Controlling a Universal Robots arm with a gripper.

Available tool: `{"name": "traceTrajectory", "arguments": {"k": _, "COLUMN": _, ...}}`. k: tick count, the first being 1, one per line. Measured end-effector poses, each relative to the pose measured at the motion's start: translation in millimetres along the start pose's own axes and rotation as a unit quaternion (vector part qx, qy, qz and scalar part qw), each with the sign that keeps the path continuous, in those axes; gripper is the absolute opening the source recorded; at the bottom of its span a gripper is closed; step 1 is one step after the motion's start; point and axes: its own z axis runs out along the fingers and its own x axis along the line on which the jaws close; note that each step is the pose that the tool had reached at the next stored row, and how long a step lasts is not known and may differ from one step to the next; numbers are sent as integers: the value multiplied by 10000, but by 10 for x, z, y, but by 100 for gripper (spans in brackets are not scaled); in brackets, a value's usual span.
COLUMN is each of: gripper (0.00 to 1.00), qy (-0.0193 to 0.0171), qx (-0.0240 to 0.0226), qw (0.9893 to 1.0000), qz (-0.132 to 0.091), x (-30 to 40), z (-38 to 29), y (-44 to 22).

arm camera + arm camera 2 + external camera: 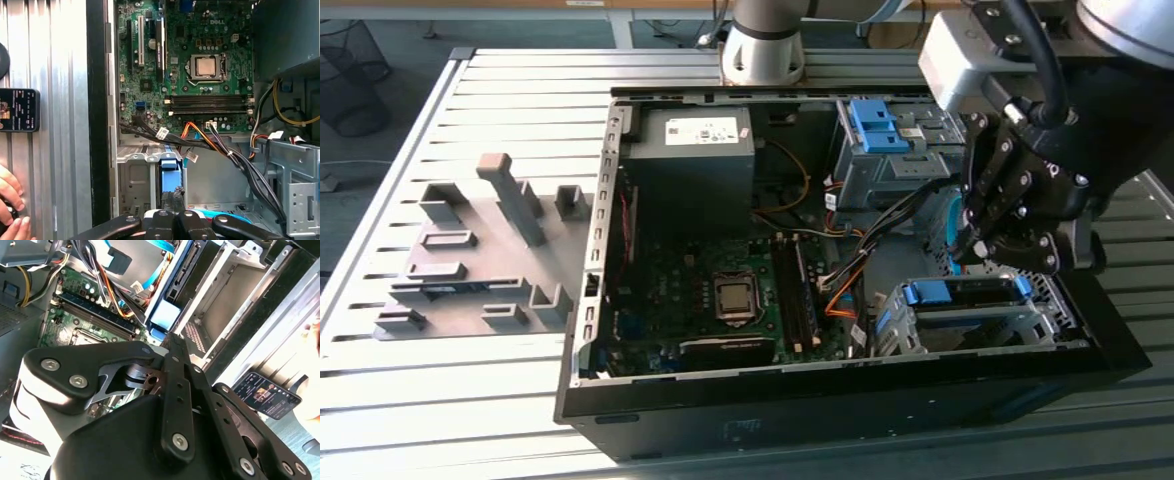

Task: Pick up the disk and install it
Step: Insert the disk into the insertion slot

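Your black gripper (1001, 262) hangs over the front corner of the open black computer case (854, 410), on the exterior view's right, directly above the metal drive cage (897, 325). The gripper is closed. The disk (967, 293), a flat black drive with a bright blue plastic bracket, sits in that cage just below the gripper, with the bracket facing up. In both wrist views the gripper tip (172, 196) (172, 340) is right at the blue bracket (168, 175) (164, 315); whether they touch is unclear. The grey boxy power supply (694, 170) at the back of the case carries a white sticker (700, 130), its print too small to make out. A tall blue plastic latch piece (874, 125) stands in the rear bay. The green motherboard (200, 65) bears white lettering and a bare silver processor (206, 67). On the slatted metal table (55, 100) outside the case lies a black phone-like device (17, 110) with a lit screen, and a person's hand (10, 200) rests near it. A grey fixture plate (480, 250) lies on the exterior view's left.
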Motion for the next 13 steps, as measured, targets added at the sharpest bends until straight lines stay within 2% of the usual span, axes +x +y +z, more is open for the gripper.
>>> {"name": "traceTrajectory", "arguments": {"k": 13, "gripper": 11, "qy": 0, "qx": 0, "qw": 10000, "qz": 0, "x": 8, "z": 236, "y": -1}}
